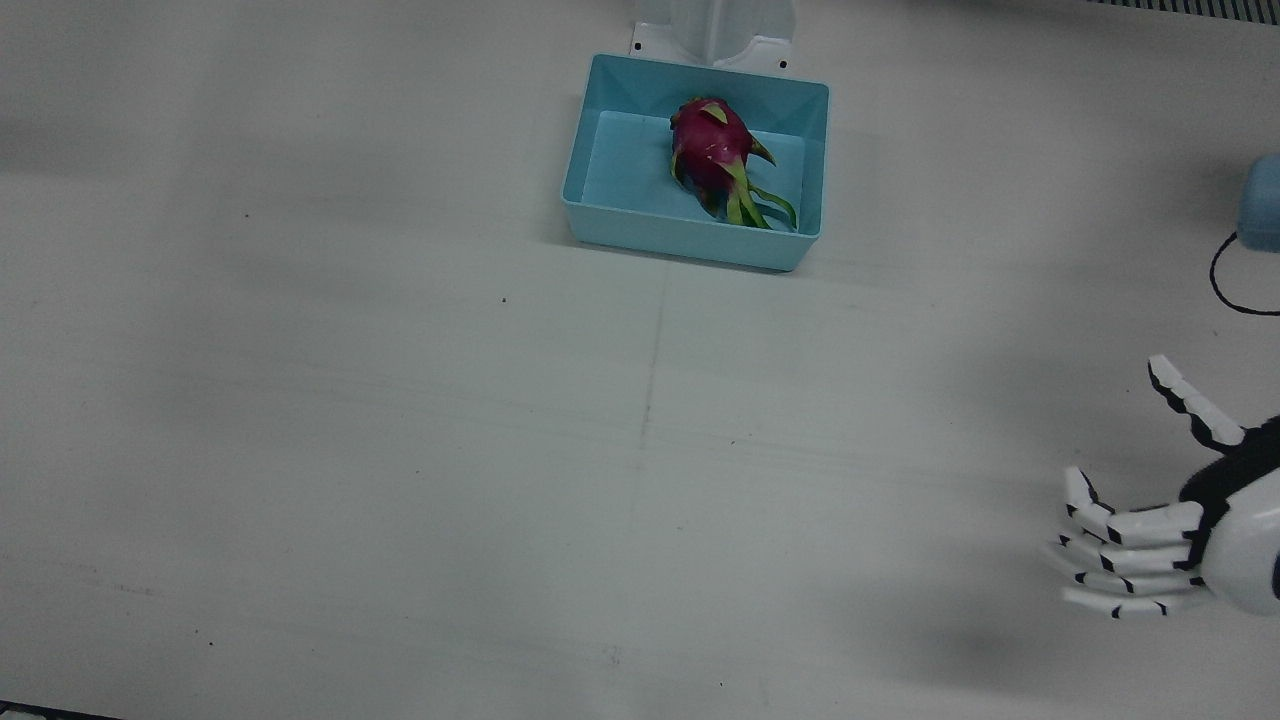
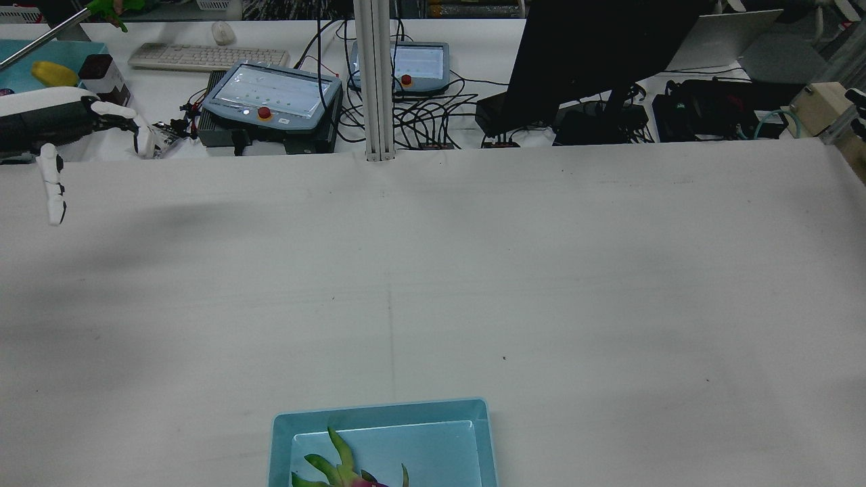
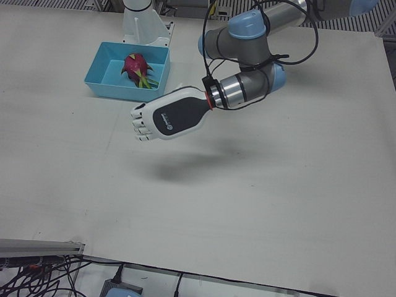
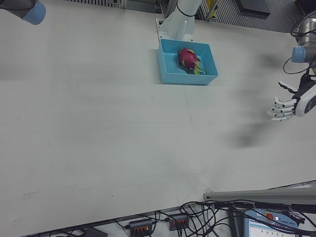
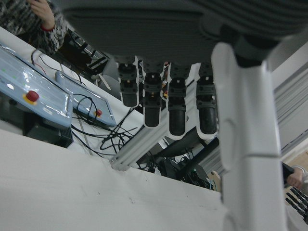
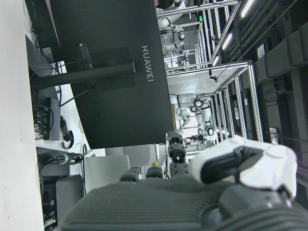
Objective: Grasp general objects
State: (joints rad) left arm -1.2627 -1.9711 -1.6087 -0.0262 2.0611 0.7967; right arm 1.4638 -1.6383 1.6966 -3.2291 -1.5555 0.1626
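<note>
The dragon fruit (image 1: 717,156) already lies in the blue tray (image 1: 600,215) at the table's (image 1: 400,450) twelve o'clock edge in the front view, the left hand (image 3: 167,116) hovers spread and empty well apart from it, and the right hand (image 6: 202,192) holds nothing, so the task looks finished.

Even, soft overhead light is seen on the table (image 1: 400,450), where faint blurred shadows are cast, while ceiling strips are blown out and near fingers (image 5: 175,110) are rendered dark, slightly soft.

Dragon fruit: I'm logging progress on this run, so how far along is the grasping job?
Looks done: the dragon fruit lies inside the blue bin. In hand: nothing; the left hand hovers open over bare table, away from the bin. The right hand is open and empty. Left: no other object is visible on the table.
</note>
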